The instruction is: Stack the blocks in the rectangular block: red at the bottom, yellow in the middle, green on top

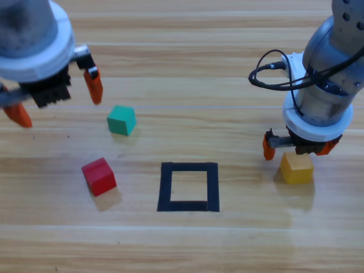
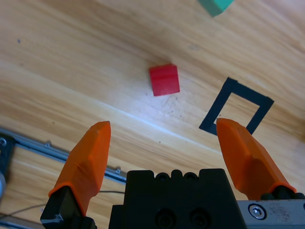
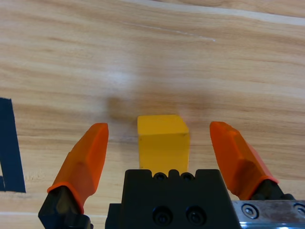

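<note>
Left claw (image 1: 57, 94) hangs at the upper left corner of the high view, jaws spread wide, nothing between them. Its wrist view looks down on the red cube (image 2: 164, 79) and most of the tape rectangle (image 2: 237, 107), with a sliver of the green cube (image 2: 215, 5) at the top edge.

Red cube (image 1: 99, 176) sits on the wooden surface (image 1: 182, 244), left of the rectangle, apart from it. Green cube (image 1: 121, 120) lies above and a little right of red, near the left claw but not touched.

Black tape rectangle (image 1: 189, 186) is at centre, nothing inside it.

Yellow cube (image 1: 296, 167) rests on the surface well right of the rectangle. Right claw (image 1: 296, 147) is low, right over yellow, jaws wide. In the right wrist view the yellow cube (image 3: 163, 139) sits between the two orange fingers (image 3: 83, 164) with a gap on each side, no contact. Edge of the tape (image 3: 10, 143) shows at the left of that view.
</note>
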You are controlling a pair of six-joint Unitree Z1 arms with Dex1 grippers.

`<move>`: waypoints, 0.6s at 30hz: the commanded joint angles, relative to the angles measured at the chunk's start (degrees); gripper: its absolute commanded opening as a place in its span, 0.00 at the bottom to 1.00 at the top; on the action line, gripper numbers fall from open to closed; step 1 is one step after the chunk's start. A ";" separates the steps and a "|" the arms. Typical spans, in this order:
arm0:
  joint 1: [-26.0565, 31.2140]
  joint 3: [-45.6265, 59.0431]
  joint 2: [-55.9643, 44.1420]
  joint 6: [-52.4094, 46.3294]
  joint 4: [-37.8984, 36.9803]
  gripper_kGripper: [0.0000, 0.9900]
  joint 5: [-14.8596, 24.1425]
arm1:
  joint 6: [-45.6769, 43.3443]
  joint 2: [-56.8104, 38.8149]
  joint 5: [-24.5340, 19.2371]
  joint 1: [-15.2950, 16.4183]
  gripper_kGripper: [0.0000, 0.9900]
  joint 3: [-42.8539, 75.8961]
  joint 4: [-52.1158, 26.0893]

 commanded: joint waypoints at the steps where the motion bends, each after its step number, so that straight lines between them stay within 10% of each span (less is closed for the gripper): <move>1: -0.24 2.85 5.53 -4.86 -1.12 0.94 -3.74 | 2.76 4.36 -0.08 -2.66 0.99 2.12 -1.16; 18: 6.00 24.65 2.45 -3.98 -24.23 0.91 -10.86 | 2.32 4.09 5.55 -3.36 0.68 3.88 -1.42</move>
